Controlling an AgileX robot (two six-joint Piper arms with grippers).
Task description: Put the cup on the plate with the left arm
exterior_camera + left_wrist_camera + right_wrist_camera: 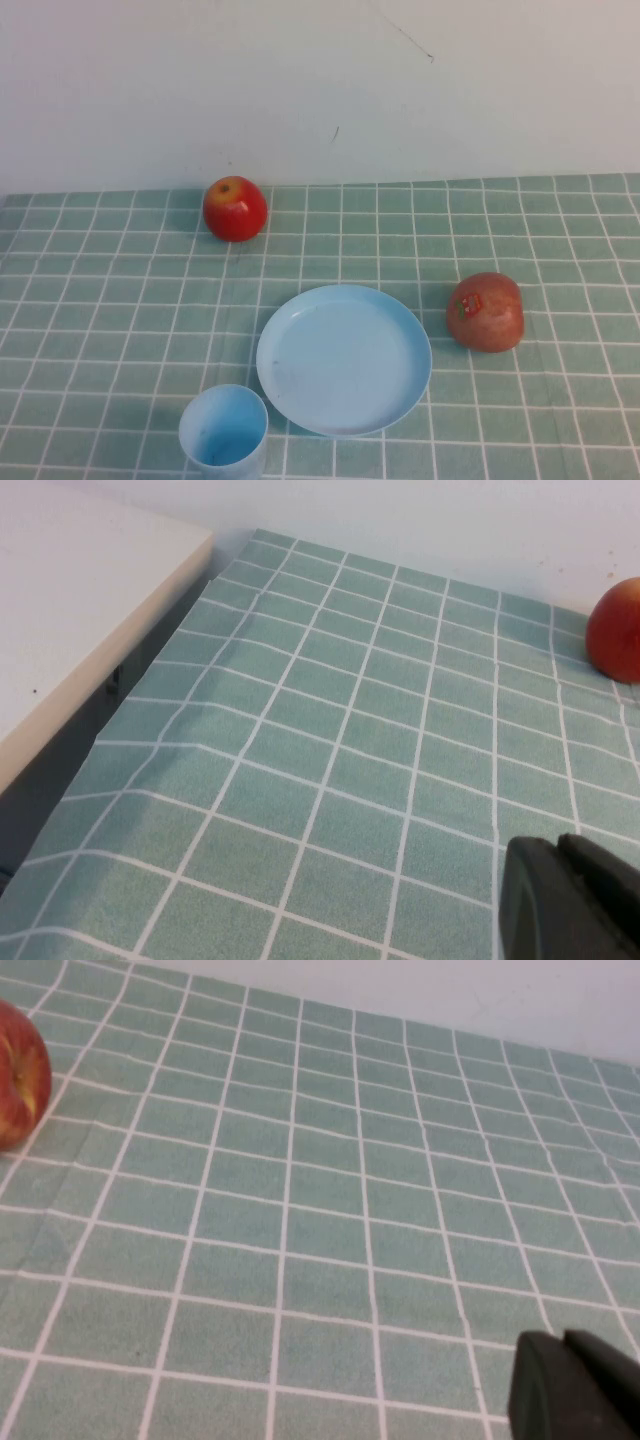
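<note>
The light-blue cup (223, 430) stands upright and empty on the checked cloth at the near edge, just left of and touching the rim of the light-blue plate (343, 358). The plate is empty. Neither arm shows in the high view. In the left wrist view my left gripper (558, 842) is shut and empty, its black fingers pressed together above bare cloth; cup and plate are out of that view. My right gripper (562, 1338) is also shut and empty above bare cloth.
A red apple (235, 208) sits at the back left, also in the left wrist view (615, 630). A second reddish apple (486, 311) lies right of the plate, also in the right wrist view (20, 1075). A white ledge (70, 610) borders the cloth's left edge.
</note>
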